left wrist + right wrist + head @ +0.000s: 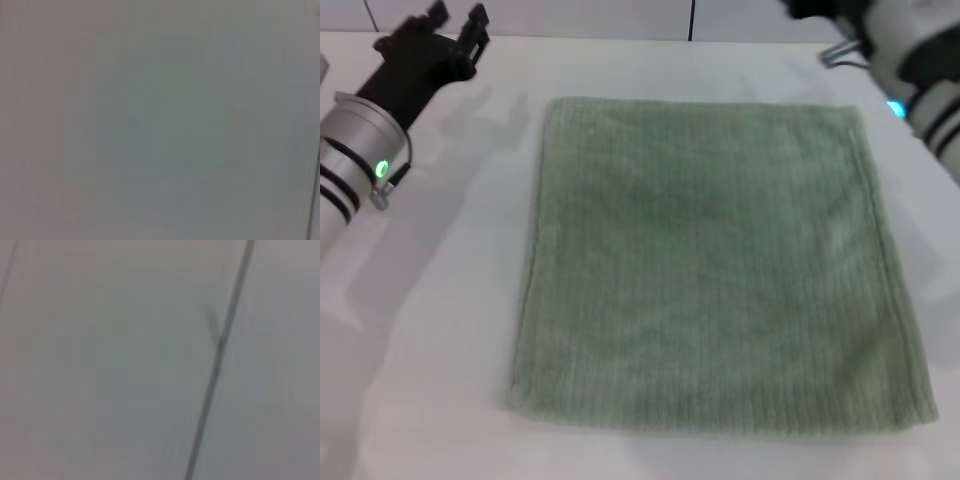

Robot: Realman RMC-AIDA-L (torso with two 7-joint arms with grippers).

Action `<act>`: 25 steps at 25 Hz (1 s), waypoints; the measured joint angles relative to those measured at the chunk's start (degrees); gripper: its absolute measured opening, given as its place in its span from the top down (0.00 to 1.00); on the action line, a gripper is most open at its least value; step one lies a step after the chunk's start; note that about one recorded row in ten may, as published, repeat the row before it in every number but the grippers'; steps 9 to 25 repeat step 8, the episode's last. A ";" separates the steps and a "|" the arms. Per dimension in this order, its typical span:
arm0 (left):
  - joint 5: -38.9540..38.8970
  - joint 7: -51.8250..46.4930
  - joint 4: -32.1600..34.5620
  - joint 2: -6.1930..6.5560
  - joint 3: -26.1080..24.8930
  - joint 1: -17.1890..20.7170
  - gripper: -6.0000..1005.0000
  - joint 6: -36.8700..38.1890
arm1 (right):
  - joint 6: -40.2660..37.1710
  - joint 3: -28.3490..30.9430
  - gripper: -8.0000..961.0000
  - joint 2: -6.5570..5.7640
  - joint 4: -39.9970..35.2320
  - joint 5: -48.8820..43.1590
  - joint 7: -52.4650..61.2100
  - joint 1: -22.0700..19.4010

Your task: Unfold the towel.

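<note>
Both grippers clear of the towel, cloth flat mid-bench

The left gripper (458, 27) hovers by the bench's far-left corner, fingers parted, holding nothing; the right arm's fingers are out of view at the far-right corner. The towel (715, 265) looks fully spread, so probably only retreat remains.

Sage-green towel (715, 270) flat, spread square

You get bright, even overhead light in the head view; the white bench (440, 330) is nearly washed out, and the left arm (360, 150) throws soft grey shadows across it. The towel (710, 270) reads slightly soft. Both wrist views give you only dim, grey, out-of-focus blur; the right one shows a smeared dark line (220, 360).
</note>
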 joint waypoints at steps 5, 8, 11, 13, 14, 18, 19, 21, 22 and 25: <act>0.00 1.78 -0.15 -0.16 -2.83 0.65 0.56 1.93 | -12.60 2.17 0.27 -0.07 5.44 0.00 3.17 -1.84; 0.00 1.79 -0.25 -0.18 -3.80 0.90 0.56 2.48 | -18.42 2.35 0.27 -0.06 8.49 0.00 4.59 -2.01; 0.00 1.79 -0.25 -0.18 -3.80 0.90 0.56 2.48 | -18.42 2.35 0.27 -0.06 8.49 0.00 4.59 -2.01; 0.00 1.79 -0.25 -0.18 -3.80 0.90 0.56 2.48 | -18.42 2.35 0.27 -0.06 8.49 0.00 4.59 -2.01; 0.00 1.79 -0.25 -0.18 -3.80 0.90 0.56 2.48 | -18.42 2.35 0.27 -0.06 8.49 0.00 4.59 -2.01; 0.00 1.79 -0.25 -0.18 -3.80 0.90 0.56 2.48 | -18.42 2.35 0.27 -0.06 8.49 0.00 4.59 -2.01; 0.00 1.79 -0.25 -0.18 -3.80 0.90 0.56 2.48 | -18.42 2.35 0.27 -0.06 8.49 0.00 4.59 -2.01; 0.00 1.79 -0.25 -0.18 -3.80 0.90 0.56 2.48 | -18.42 2.35 0.27 -0.06 8.49 0.00 4.59 -2.01; 0.00 1.79 -0.25 -0.18 -3.80 0.90 0.56 2.48 | -18.42 2.35 0.27 -0.06 8.49 0.00 4.59 -2.01; 0.00 1.79 -0.25 -0.18 -3.80 0.90 0.56 2.48 | -18.42 2.35 0.27 -0.06 8.49 0.00 4.59 -2.01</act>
